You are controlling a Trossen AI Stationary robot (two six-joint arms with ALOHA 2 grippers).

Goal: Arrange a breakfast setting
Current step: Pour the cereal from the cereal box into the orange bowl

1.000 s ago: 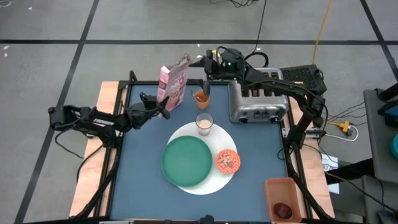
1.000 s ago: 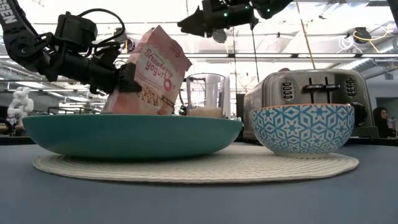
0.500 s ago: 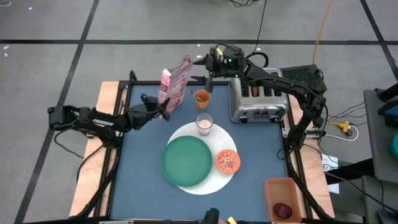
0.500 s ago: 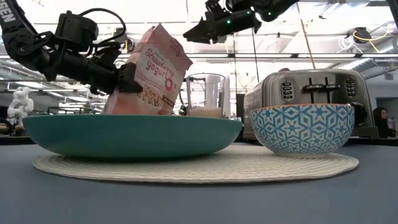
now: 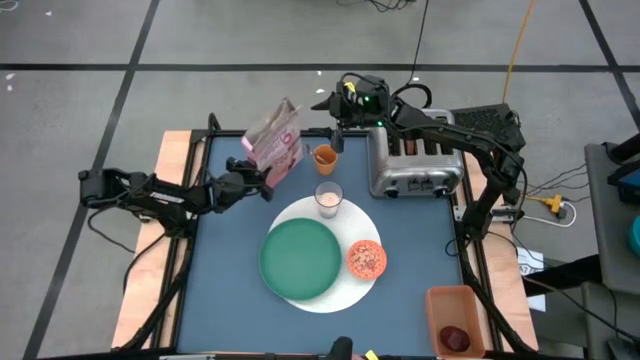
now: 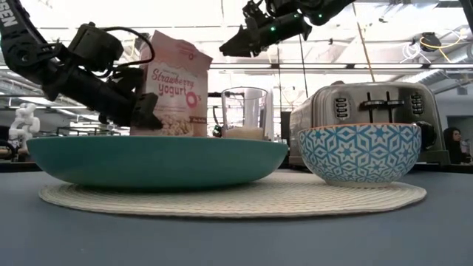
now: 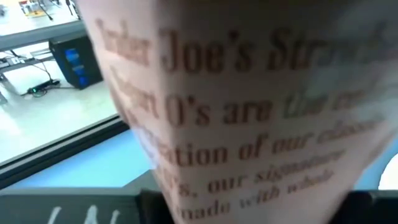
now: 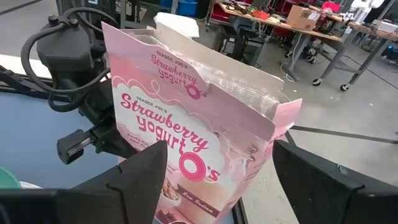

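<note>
The tabletop (image 5: 230,290) carries the white round mat (image 5: 352,290) near its centre; the silver toaster (image 5: 415,165) stands at the far right edge of the tabletop, with the orange bin (image 5: 458,300) at the near right corner holding the dark red fruit (image 5: 456,337); the green plate (image 5: 300,258) lies on the mat, with the small blue-and-white patterned bowl (image 5: 366,259) just beside it on the same mat; the pink cereal box (image 5: 277,143) is off the tabletop at the far left, top flaps open, tilted in the high view, clamped near its lower side by the left gripper (image 5: 262,174); the right gripper (image 5: 336,122) hovers above the orange cup (image 5: 324,156) beside the box top, its fingers (image 8: 134,177) spread apart and holding nothing; the milk glass (image 5: 328,198) stands at the far edge of the mat, between the cup and the plate
</note>
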